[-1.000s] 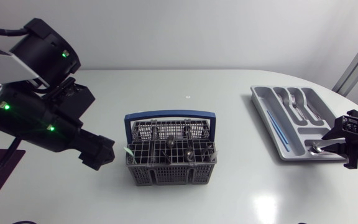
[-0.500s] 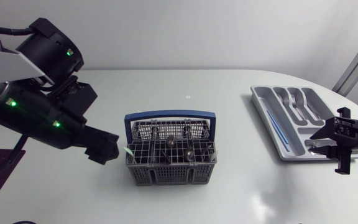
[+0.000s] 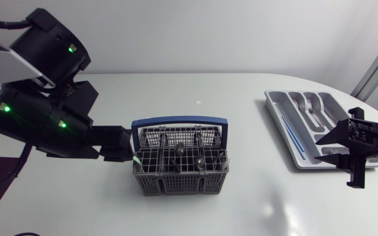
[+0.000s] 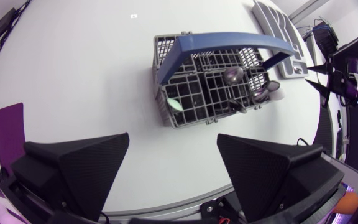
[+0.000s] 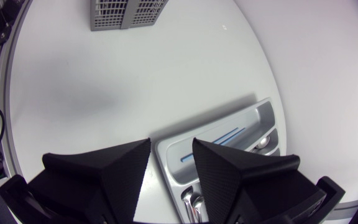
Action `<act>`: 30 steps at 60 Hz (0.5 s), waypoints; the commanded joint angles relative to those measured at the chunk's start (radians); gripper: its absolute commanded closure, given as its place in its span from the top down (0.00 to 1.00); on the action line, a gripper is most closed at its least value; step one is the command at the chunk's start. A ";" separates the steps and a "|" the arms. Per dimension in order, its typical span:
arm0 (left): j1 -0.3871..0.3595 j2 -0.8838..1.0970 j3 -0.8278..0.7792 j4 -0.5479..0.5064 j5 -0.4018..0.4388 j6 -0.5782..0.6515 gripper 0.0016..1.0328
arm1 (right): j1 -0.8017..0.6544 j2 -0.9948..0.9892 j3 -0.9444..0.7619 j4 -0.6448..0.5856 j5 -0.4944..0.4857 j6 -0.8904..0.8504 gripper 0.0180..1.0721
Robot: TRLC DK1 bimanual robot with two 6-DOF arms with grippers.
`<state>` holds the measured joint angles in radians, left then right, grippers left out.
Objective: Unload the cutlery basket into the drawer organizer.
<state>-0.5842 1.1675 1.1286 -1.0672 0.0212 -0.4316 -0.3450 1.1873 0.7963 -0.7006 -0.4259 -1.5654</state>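
The grey cutlery basket with a blue handle stands mid-table and holds dark spoons upright. My left gripper hovers at its left side. In the left wrist view the gripper is open and empty, with the basket ahead of it. The grey drawer organizer lies at the right with forks in it. My right gripper hangs over its near end. In the right wrist view this gripper is open and empty above the organizer, where spoons lie.
Two thin blue chopsticks lie in the organizer's long left slot. A pale green piece sticks out at the basket's corner nearest my left gripper. Bare white table runs between basket and organizer.
My left gripper has moved right, up to the basket's left side. My right gripper has lifted and shifted a little left over the organizer's near end.
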 commanded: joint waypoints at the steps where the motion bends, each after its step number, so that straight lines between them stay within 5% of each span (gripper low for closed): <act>1: -0.016 -0.022 0.059 -0.011 0.003 -0.059 0.96 | 0.034 -0.046 -0.014 -0.037 -0.008 0.054 0.52; 15: -0.043 -0.012 0.134 -0.065 0.023 -0.183 0.96 | 0.136 -0.163 -0.008 -0.108 -0.008 0.160 0.53; 30: -0.074 0.050 0.227 -0.140 0.071 -0.285 0.96 | 0.291 -0.318 -0.014 -0.134 0.021 0.373 0.73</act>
<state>-0.6403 1.1896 1.3087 -1.1820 0.0822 -0.6655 -0.0948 0.9085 0.7963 -0.8143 -0.4156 -1.2778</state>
